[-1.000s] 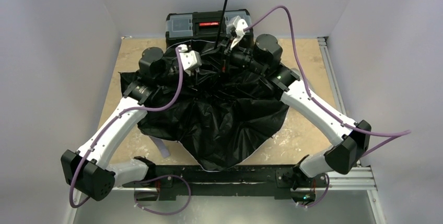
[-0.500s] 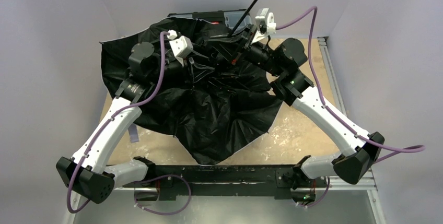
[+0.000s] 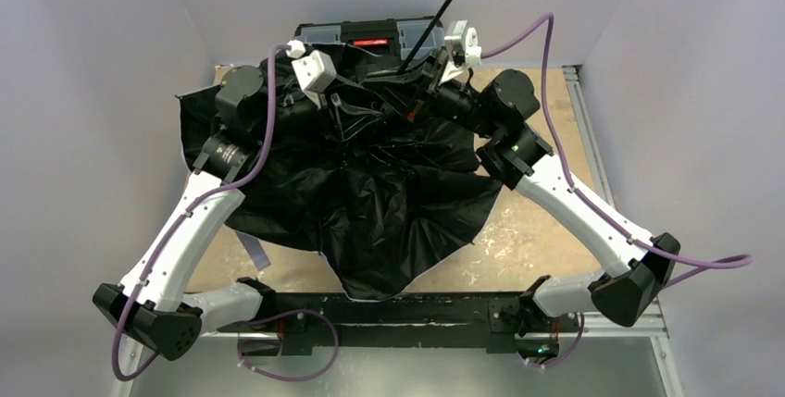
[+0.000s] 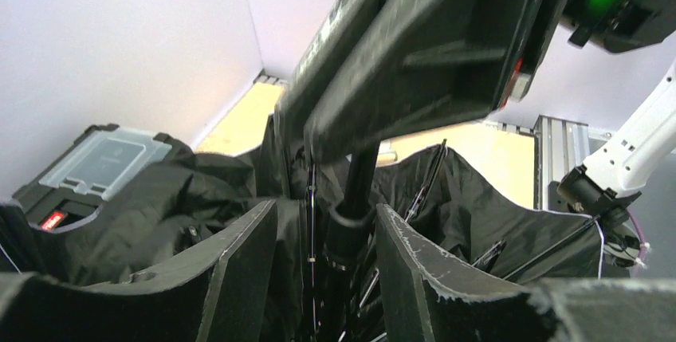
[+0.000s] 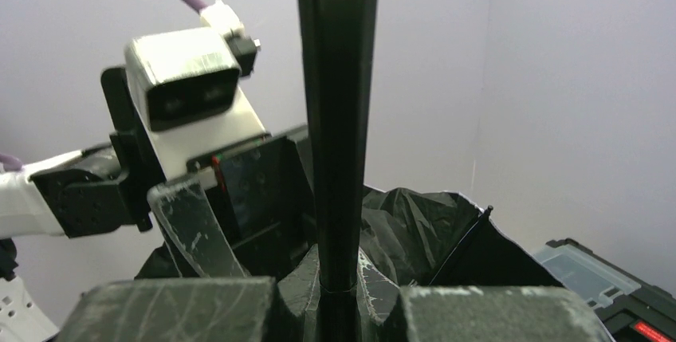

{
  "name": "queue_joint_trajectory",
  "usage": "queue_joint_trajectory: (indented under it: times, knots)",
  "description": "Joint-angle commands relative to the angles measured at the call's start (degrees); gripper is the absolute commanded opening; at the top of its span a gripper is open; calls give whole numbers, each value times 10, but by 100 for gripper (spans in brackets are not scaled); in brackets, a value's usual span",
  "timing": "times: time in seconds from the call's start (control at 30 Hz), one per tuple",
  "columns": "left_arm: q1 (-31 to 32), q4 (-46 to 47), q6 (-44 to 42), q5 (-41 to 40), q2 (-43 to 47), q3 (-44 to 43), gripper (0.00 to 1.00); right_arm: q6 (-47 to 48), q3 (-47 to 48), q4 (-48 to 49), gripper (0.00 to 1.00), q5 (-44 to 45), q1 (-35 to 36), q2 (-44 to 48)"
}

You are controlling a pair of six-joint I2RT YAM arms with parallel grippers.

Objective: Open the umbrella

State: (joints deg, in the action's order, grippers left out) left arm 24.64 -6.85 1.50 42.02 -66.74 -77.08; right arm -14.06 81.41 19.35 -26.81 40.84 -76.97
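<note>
While the right hand [image 5: 339, 302] clenches its shaft [image 5: 336, 119] and the left hand [image 4: 327, 214] straddles it released, the umbrella [image 3: 370, 203] now spreads wider toward the frame's left, only half-open.

**Operator:** What finish does the umbrella [image 3: 370, 193] show?
**Technician:** Lining: thin black cloth, glossy and creased. Shaft [image 5: 336, 119]: smooth dark metal with a slight sheen.
**Operator:** And the surroundings?
**Technician:** Table [image 3: 528, 240]: pale wood board, rough, scuffed white. Toolbox [image 3: 324, 41]: matt black plastic with translucent lid panels. Left gripper [image 4: 325, 213] fingers [image 4: 239, 278]: matt black, edges worn white.

Black umbrella [image 3: 389, 212] (white edge), black toolbox [image 3: 319, 38], red latch [image 3: 370, 43], purple cables [image 3: 542, 19]
</note>
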Motion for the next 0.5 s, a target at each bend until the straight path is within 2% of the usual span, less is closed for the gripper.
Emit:
queue_joint_trajectory:
  times: [0.0, 0.13, 0.3, 0.47]
  knots:
    - [7, 8, 14, -1, 1, -38, 48, 17, 3, 16, 0, -15, 5, 7]
    - [15, -1, 11, -21, -5, -53, 45, 22, 0, 7, 0, -13, 7, 5]
    - [32, -44, -12, -62, -20, -73, 27, 18, 1, 10, 0, -15, 9, 4]
    - [37, -62, -38, -52, -30, -64, 20, 0, 10, 23, 0, -17, 10, 2]
